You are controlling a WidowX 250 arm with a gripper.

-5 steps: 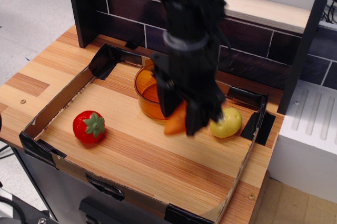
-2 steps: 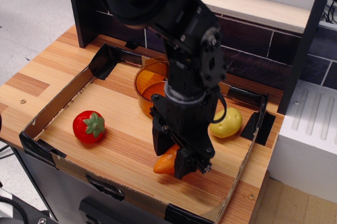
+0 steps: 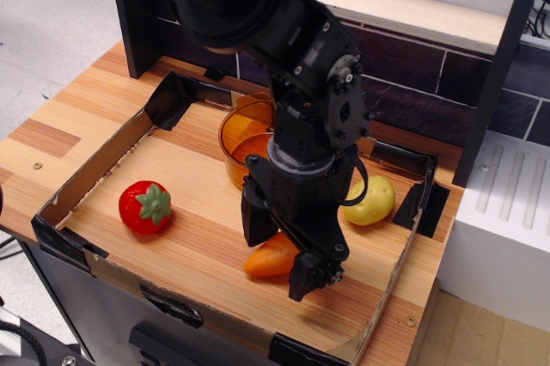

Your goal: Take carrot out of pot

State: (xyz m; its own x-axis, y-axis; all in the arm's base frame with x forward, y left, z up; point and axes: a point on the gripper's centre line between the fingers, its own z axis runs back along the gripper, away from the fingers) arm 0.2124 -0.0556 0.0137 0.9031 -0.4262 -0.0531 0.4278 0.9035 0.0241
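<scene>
Carrot (image 3: 270, 259) lies on the desk (image 3: 206, 246) at lower center of frame, outside the pot (image 3: 243, 148), which sits up and left of it. Gripper (image 3: 284, 254) straddles the carrot, jaws spread, not clamping. Strawberry (image 3: 144, 207) at left, yellow-green toy (image 3: 371, 200) at right.

A light wooden tabletop (image 3: 60, 121) with a striped grain fills the middle of the view, ringed by a low cardboard border (image 3: 94, 164) held together with black tape at the corners. Behind it stands a wall of dark brick-pattern tiles (image 3: 430, 82) with pale grout lines, topped by a pale ledge (image 3: 412, 9). A black post (image 3: 129, 14) rises at the left and another (image 3: 507, 57) at the right. Grey speckled floor (image 3: 51, 14) lies to the left; a white ribbed unit (image 3: 503, 211) sits to the right.
</scene>
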